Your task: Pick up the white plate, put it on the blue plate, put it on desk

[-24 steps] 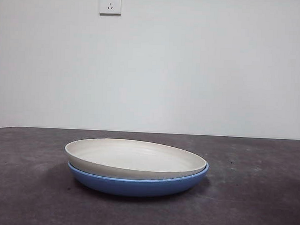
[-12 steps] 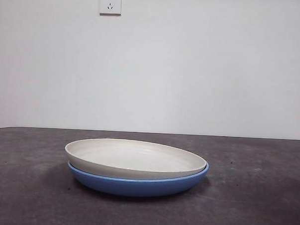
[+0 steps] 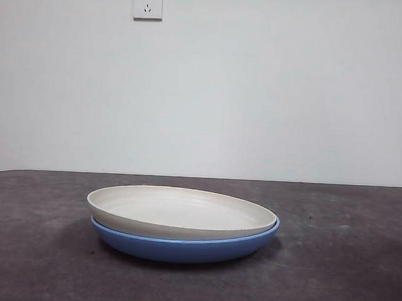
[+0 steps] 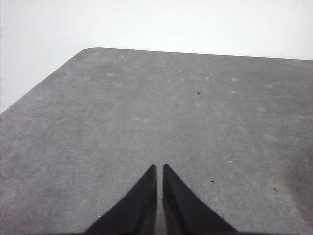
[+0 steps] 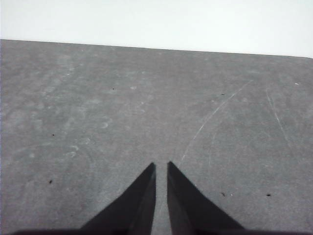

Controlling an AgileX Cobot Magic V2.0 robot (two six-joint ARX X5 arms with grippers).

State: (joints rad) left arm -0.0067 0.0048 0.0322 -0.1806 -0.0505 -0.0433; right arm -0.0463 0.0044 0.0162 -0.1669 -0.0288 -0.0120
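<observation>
hiding most blue plate [image 3: 183, 246]: white plate [image 3: 178, 213].

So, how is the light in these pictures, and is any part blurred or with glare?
Front view: soft even light, sharp; the white plate and blue plate cast a faint shadow on the desk; no strong glare. Left wrist view: the left gripper is a dark, featureless shape and the desk looks slightly soft. Right wrist view: the same for the right gripper; fine scratches catch the light.
</observation>
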